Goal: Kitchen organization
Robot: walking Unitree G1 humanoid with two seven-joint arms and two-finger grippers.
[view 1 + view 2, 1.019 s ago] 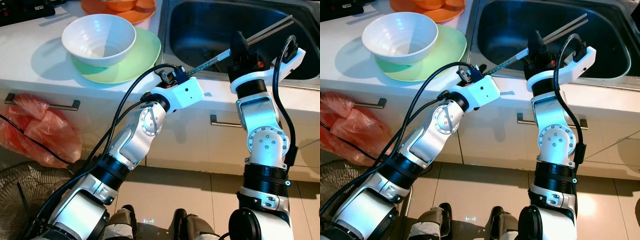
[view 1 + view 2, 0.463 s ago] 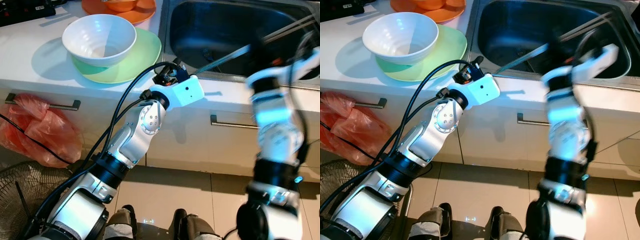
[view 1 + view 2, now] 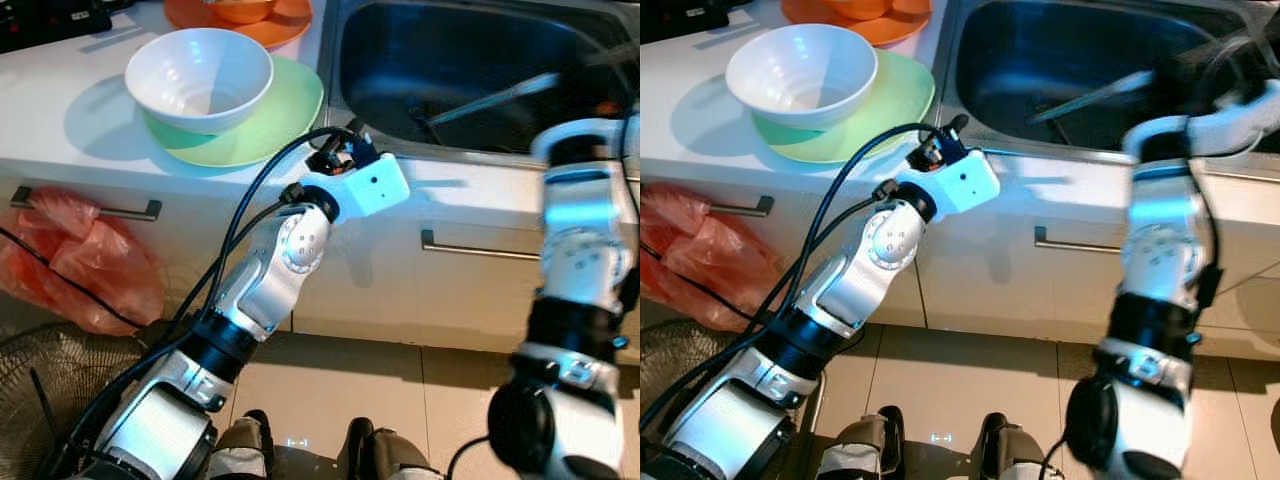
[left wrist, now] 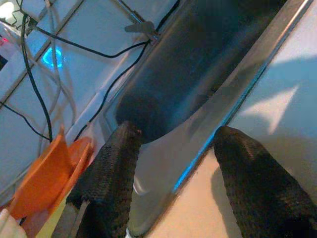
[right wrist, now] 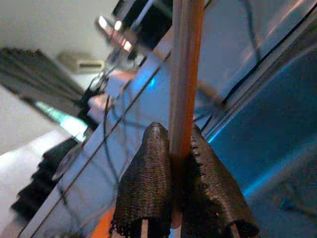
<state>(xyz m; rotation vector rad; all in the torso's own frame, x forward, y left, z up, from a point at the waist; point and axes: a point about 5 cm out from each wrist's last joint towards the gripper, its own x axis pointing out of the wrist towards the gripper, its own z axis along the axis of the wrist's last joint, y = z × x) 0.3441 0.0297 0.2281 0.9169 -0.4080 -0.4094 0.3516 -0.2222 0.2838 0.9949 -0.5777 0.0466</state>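
My right gripper [image 5: 177, 141] is shut on a pair of wooden chopsticks [image 5: 185, 74]. In the left eye view the right arm is blurred at the right, and the chopsticks [image 3: 490, 98] reach leftward over the steel sink [image 3: 400, 40]. The left gripper [image 4: 176, 134] is open and holds nothing; it hovers over the sink's front left rim [image 4: 208, 124]. A white bowl [image 3: 198, 75] stands on a green plate [image 3: 285, 110] on the white counter to the left of the sink. Behind them is an orange plate [image 3: 290, 30] with an orange bowl [image 3: 240, 8] on it.
Below the counter are white drawers with metal handles [image 3: 480, 245]. A red plastic bag [image 3: 80, 260] hangs at the left drawer handle, and a fan's wire grille [image 3: 40, 390] stands on the floor at the lower left. Black cables [image 3: 250, 200] run along the left arm.
My right arm has swung to the right with the chopsticks in its grip, so they now lie further right over the sink. The left arm has barely moved.
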